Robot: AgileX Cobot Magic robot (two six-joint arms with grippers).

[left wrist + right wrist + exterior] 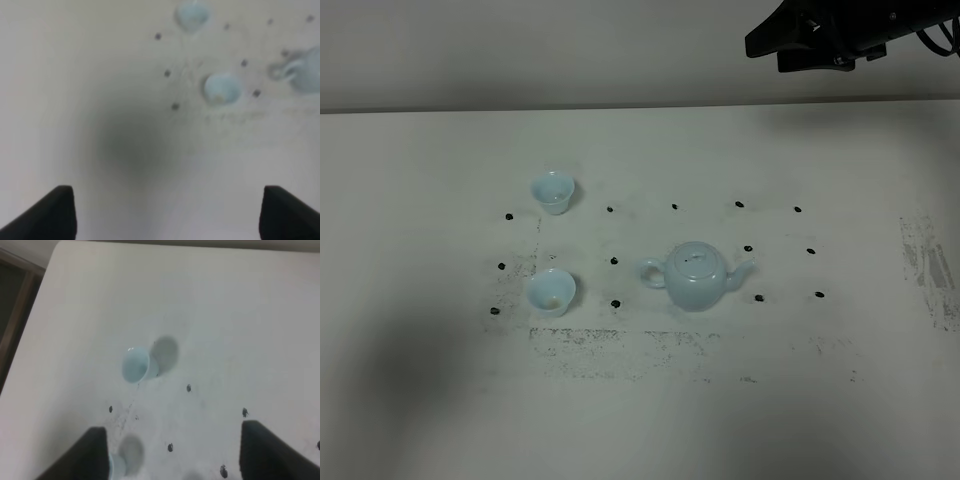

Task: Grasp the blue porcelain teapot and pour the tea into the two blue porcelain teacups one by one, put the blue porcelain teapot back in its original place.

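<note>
The blue porcelain teapot [697, 277] stands upright on the white table, lid on, with its handle pointing left and its spout right. Left of it are the two blue porcelain teacups, one farther back [552, 191] and one nearer [551, 292]. My right arm [830, 38] hangs high above the table's far right, well away from the teapot. In the right wrist view the right gripper [173, 427] is open and empty, with the far teacup [136, 365] below it. The left gripper [167, 190] is open over bare table. The cups [221, 88] and teapot [305, 72] show blurred beyond it.
Small black dots [674, 207] mark a grid on the table around the teapot and cups. Scuffed grey smudges [620, 345] run in front of them, and more [925, 265] lie at the right. A dark drop [15, 315] lies past the table's edge in the right wrist view.
</note>
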